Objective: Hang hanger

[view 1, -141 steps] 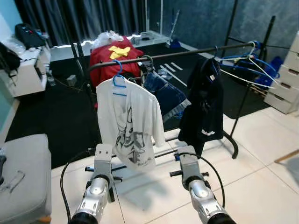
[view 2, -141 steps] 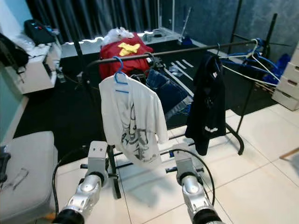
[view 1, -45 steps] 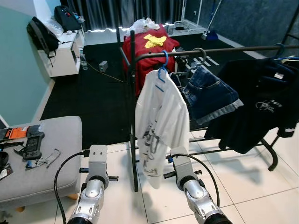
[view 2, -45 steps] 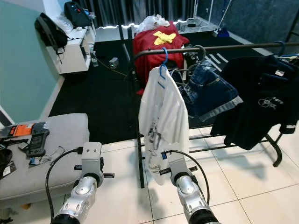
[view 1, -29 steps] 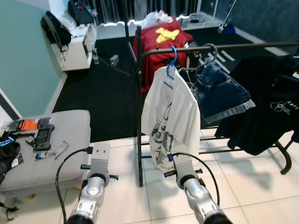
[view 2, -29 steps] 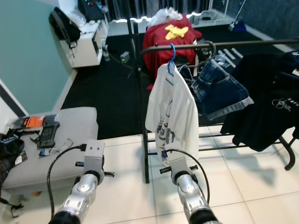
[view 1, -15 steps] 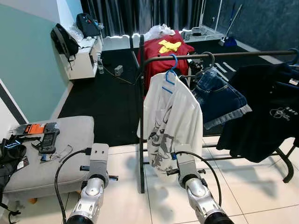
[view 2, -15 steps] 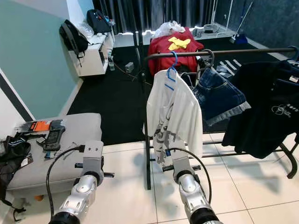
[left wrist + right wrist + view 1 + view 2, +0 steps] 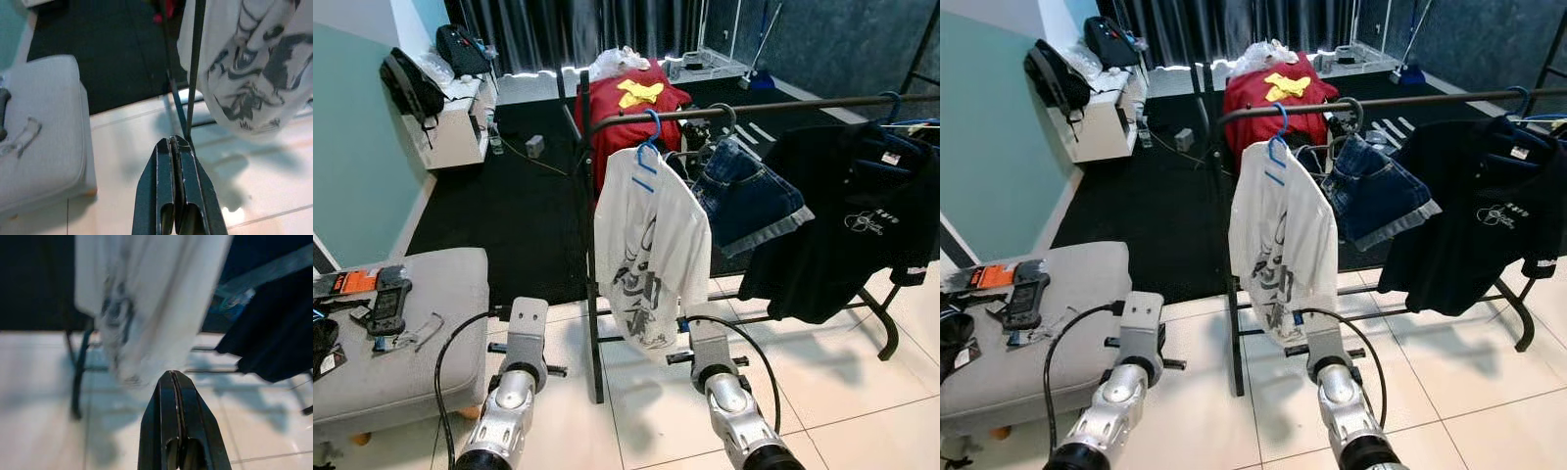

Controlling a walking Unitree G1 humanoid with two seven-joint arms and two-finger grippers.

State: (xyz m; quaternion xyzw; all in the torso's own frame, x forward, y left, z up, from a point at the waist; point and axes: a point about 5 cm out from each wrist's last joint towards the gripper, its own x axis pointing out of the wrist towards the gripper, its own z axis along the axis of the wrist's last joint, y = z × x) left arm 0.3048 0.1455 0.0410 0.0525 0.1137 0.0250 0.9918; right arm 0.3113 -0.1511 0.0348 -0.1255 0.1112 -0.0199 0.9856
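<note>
On the black rail of the clothes rack, a blue hanger is hooked near the left end, and a white printed shirt is carried on it, draped down towards the tiled floor. The hanger's hook is seen in the head views over the rail, with thin blue shoulders showing at the shirt's collar. Further right along the rail, denim shorts and a black shirt are hung. A grey ottoman with small items on it is seen at the left in the head views, and a red garment is draped behind the rack. The left gripper is held low in front of the rack; its jaws are shown pressed together on nothing in the left wrist view, pointed at the rack's upright post beside the shirt hem. The right gripper is held below the shirt; in the right wrist view its jaws are likewise seen closed and empty, with the shirt's blurred lower edge just ahead and the black shirt off to one side.
</note>
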